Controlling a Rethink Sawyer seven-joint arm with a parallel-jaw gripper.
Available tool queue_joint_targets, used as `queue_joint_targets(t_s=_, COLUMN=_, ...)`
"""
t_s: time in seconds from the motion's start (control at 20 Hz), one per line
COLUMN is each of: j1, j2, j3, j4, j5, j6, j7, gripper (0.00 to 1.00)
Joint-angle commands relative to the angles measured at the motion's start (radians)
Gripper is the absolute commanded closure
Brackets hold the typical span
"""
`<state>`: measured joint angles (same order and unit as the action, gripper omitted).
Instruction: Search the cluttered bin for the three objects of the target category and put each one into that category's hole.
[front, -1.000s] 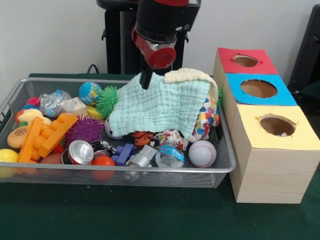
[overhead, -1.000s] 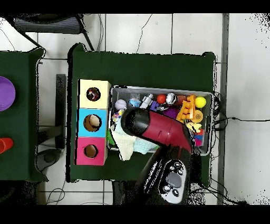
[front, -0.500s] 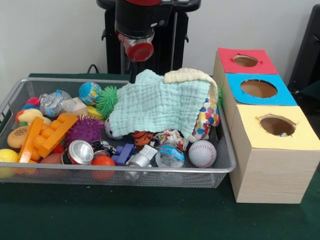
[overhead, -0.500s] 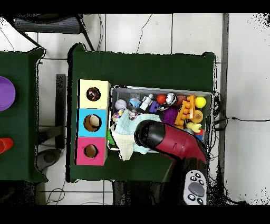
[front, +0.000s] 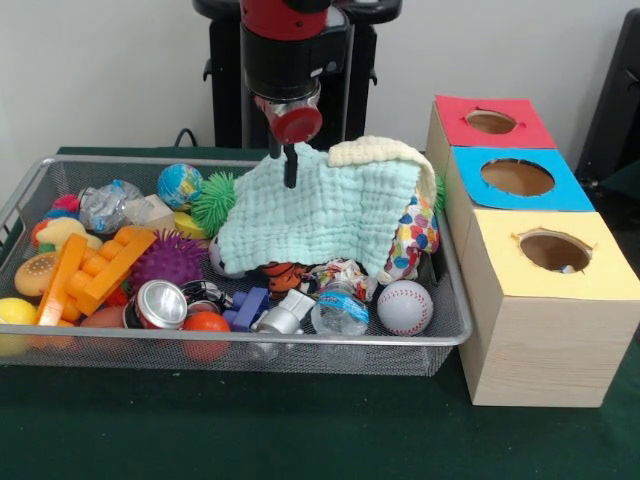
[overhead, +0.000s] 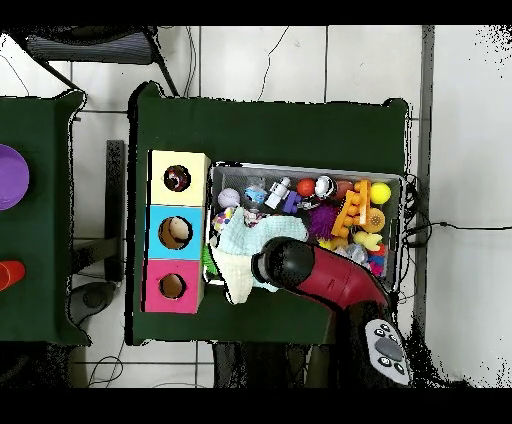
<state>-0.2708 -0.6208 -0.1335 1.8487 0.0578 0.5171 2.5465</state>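
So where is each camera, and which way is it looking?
Front view: it sits across the table, looking down at a slant at the bin and boxes; the arm and tool drop in from above.
Overhead view: it hangs above, looking straight down; the red arm covers part of the bin.
Both show the green cloth and boxes.

Arm (front: 293, 45) vertical, coming from above — tool (front: 290, 168) pointing straight down, finger state unclear.

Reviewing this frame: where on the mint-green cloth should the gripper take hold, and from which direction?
Probably the raised fold at the top of the mint-green cloth, where the gripper hangs, coming straight down. The cloth drapes over hidden items, so its peak is free, while its lower edges lie among toys in the wire bin.
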Motion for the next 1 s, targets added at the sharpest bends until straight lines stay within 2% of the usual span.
queue_joint_targets(t_s=0.05, j1=-0.056, j2=0.037, j3=0.222, j4=0.132, j5=0.011, j6=-0.162, j7=-0.014, gripper=0.0)
queue_joint_targets(t_s=0.3, j1=-0.055, j2=0.061, j3=0.235, j4=0.137, j5=-0.02, j6=-0.221, j7=0.014, gripper=0.0)
queue_joint_targets(t_s=0.6, j1=0.013, j2=0.066, j3=0.188, j4=0.137, j5=-0.035, j6=-0.22, j7=0.044, gripper=0.0)
queue_joint_targets(t_s=0.8, j1=0.035, j2=0.084, j3=0.172, j4=0.115, j5=-0.083, j6=-0.226, j7=-0.004, gripper=0.0)
queue_joint_targets(t_s=0.85, j1=0.047, j2=0.087, j3=0.168, j4=0.106, j5=-0.09, j6=-0.224, j7=-0.003, gripper=1.0)
queue_joint_targets(t_s=1.0, j1=0.07, j2=0.09, j3=0.15, j4=0.094, j5=-0.093, j6=-0.203, j7=0.003, gripper=1.0)
